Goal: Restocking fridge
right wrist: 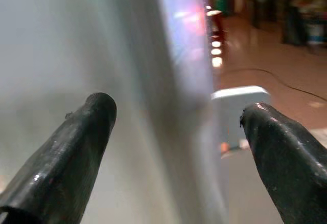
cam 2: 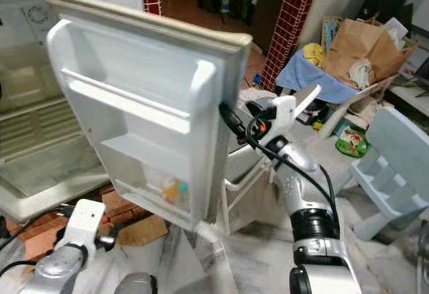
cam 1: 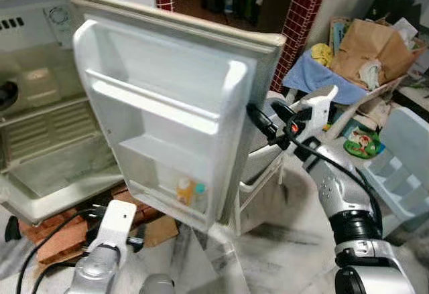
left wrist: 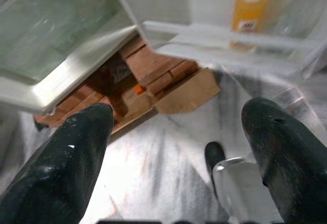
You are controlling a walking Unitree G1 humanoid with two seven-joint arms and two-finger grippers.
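Note:
The small white fridge (cam 1: 40, 126) stands on the left with its door (cam 1: 167, 100) swung wide open toward me. The door's lowest shelf holds an orange bottle (cam 1: 184, 190) and a clear bottle with a teal cap (cam 1: 199, 197); its upper shelves are bare. My right gripper (cam 1: 268, 116) is open at the door's free edge, its fingers on either side of it. My left gripper (left wrist: 179, 109) is open and holds nothing, low over the marble floor below the door, with the orange bottle (left wrist: 250, 4) above it.
Bricks and cardboard (cam 1: 60, 234) prop up the fridge. A white wire stand (cam 1: 258, 180) is behind the door. A light blue plastic chair (cam 1: 402, 173) is at the right, with a heap of paper bags and blue cloth (cam 1: 362, 53) beyond it.

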